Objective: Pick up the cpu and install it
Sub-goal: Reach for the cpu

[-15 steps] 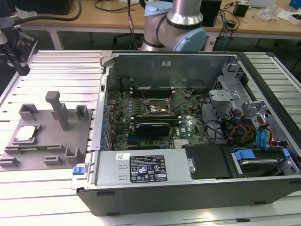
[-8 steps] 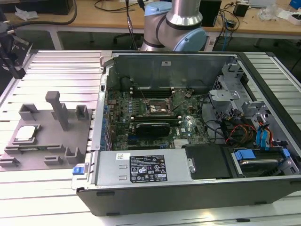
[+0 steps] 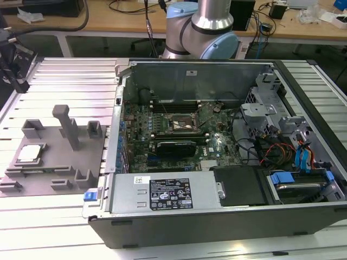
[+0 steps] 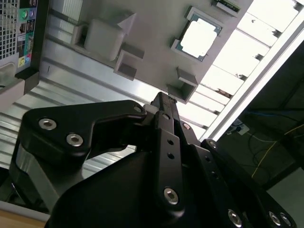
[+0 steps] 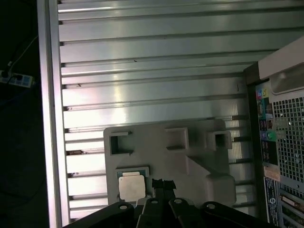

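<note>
While the arm [image 3: 209, 24] stands at 12 o'clock behind the open computer case [image 3: 217, 230] in the exterior view, the cpu [image 3: 29, 154] lies flat in a pocket of the grey fixture plate [image 3: 54, 165], at 9 o'clock from the case, on the ribbed table [image 3: 59, 227]. Second wrist view: gripper [image 4: 164, 99] tips pressed together, pinching nothing, cpu [image 4: 199, 39] well apart from them. First wrist view: gripper [image 5: 160, 183] tips together over the plate, cpu [image 5: 131, 186] just beside them.
</note>
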